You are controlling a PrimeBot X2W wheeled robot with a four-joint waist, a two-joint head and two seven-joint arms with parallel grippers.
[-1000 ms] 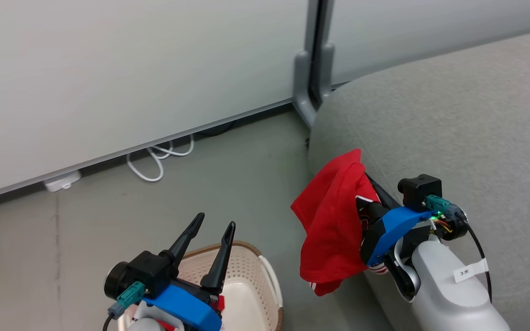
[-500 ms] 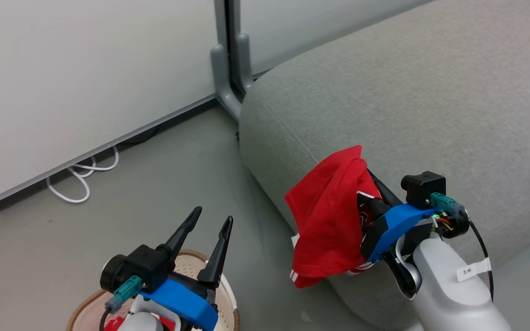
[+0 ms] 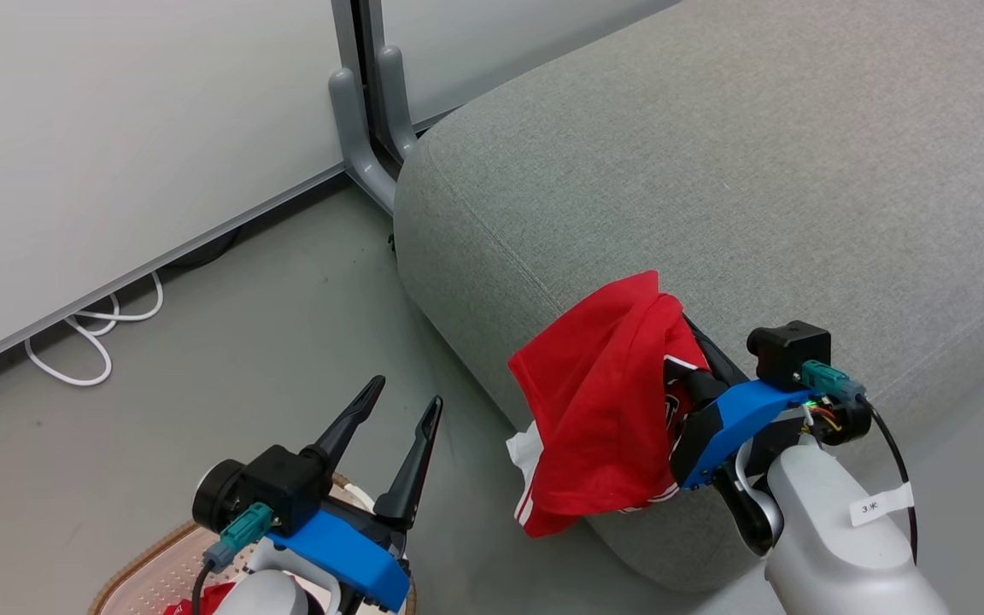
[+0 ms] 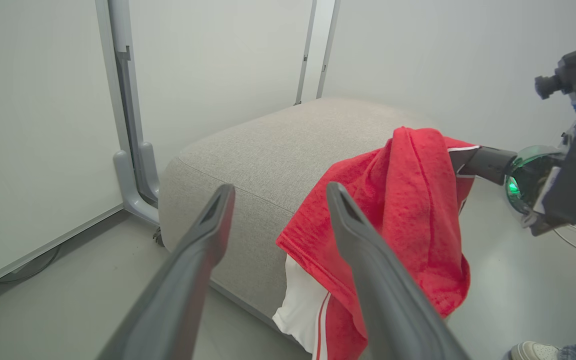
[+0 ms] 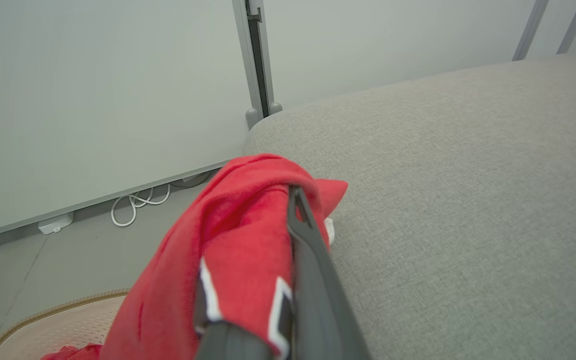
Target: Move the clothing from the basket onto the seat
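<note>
**Red garment at the seat's corner, not yet set down**

Well to the left of the seat, the basket stands on the floor with a scrap of red cloth in it (too little shows to say which garment that is). Closer to the seat but apart from it, the left claw hovers with its two fingers spread wide and nothing between them.

Against the seat's near left corner hangs the red garment. Its top is bunched at about the level of the seat's upper edge, and its white-striped hem dangles down the seat's side toward the floor. Just beside that corner, the right claw is pinched fully closed on the bunched top, with cloth draped over its fingers. The seat stretches away to the right, its broad grey top bare.

The step in hand looks like the carry of one garment, with the release not yet made. The next move calls for the right arm to travel further in over the seat's top, far enough that the hanging cloth clears the edge. Then it can lower and open the claw. Let go here, most of the garment would likely slide down the seat's side. After that, the basket holds more to fetch.
</note>
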